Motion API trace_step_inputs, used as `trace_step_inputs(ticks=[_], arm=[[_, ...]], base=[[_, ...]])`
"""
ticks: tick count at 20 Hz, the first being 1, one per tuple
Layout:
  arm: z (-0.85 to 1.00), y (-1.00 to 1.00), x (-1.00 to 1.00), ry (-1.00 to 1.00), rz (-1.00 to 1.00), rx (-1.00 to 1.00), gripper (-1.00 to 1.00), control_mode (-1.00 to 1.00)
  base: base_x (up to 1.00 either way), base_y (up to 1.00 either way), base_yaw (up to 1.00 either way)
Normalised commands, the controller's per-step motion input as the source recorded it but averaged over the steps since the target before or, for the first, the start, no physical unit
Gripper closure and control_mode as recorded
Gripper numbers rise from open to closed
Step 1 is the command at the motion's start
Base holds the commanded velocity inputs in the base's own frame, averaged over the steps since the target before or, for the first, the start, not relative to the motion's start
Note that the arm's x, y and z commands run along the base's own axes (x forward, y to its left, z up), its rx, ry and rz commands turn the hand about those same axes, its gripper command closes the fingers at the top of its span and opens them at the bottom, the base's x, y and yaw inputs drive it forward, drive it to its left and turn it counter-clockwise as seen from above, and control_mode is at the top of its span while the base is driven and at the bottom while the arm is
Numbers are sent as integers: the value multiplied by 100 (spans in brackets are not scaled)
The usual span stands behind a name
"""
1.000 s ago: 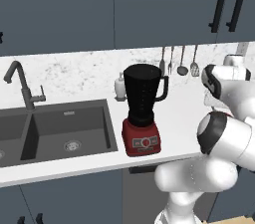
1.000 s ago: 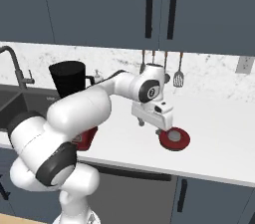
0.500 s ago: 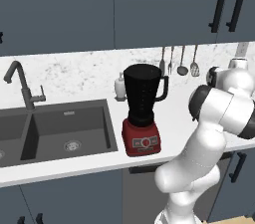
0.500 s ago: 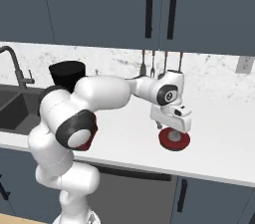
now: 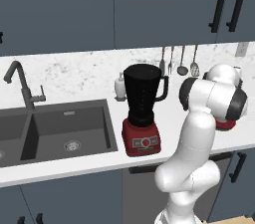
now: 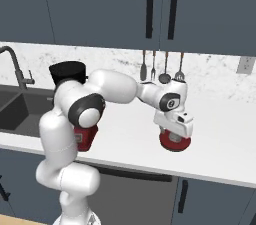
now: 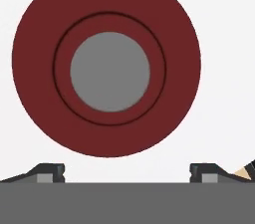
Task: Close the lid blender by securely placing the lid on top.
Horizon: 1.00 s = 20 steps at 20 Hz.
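I see the lid [image 7: 106, 62] lying flat on the white counter [image 6: 220, 134], with its grey knob [image 7: 110, 71] facing up. That is a good way for it to lie, because I can come straight down on it. It sits well apart from the blender [image 5: 143, 111], which stands by the sink [image 5: 55, 131] with its jar open at the top.

My gripper [image 6: 175, 134] hangs right over the lid and points down at it. The jaws are spread wide and hold nothing. In the hand view the two finger tips [image 7: 48, 172] sit apart near the bottom, and the lid lies a bit ahead of them, not yet between them. I think I need to shift forward a little, then go down and squeeze.
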Motion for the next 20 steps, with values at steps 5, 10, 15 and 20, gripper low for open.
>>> trace_step_inputs(ticks=[5,10,15,20], arm=[[-35,-1,27,-5,0,0,-100,-100],[-12,-10,25,-9,0,1,-100,-100],[-17,-15,4,-10,0,0,-100,-100],[-39,-3,3,-8,0,0,-100,-100]], base=[[0,0,0],[0,0,0],[0,0,0],[0,0,0]])
